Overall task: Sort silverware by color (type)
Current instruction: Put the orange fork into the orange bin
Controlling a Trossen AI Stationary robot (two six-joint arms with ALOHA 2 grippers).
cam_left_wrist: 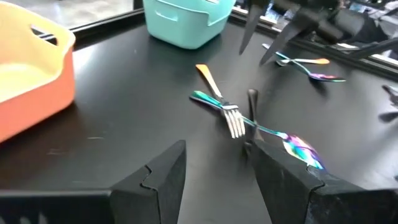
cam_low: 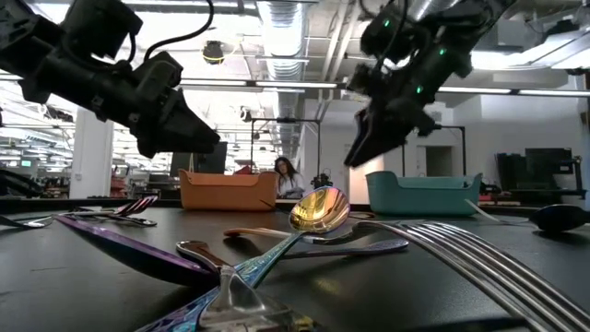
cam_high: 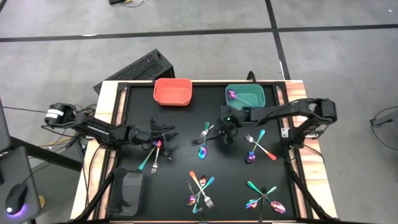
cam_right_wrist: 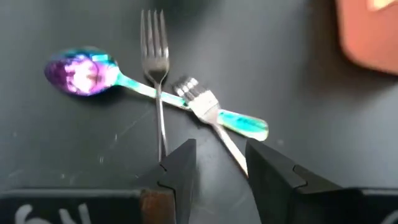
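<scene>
Under my right gripper [cam_right_wrist: 217,165], whose fingers stand apart and empty, lie a rainbow spoon [cam_right_wrist: 84,71], a silver fork [cam_right_wrist: 155,59] and a second fork [cam_right_wrist: 198,99] crossed in one small heap on the black table [cam_high: 180,134], between the red bin [cam_high: 173,91] and the teal bin [cam_high: 245,94]. I judge them light, stiff and slippery, lying too flat for an easy pinch, so I would take the silver fork across its thin handle, clear of the crossing. My left gripper [cam_left_wrist: 214,171] waits open above another crossed pile.

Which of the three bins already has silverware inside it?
The teal bin: an iridescent purple spoon lies inside. The red bin and black bin look empty.
</scene>
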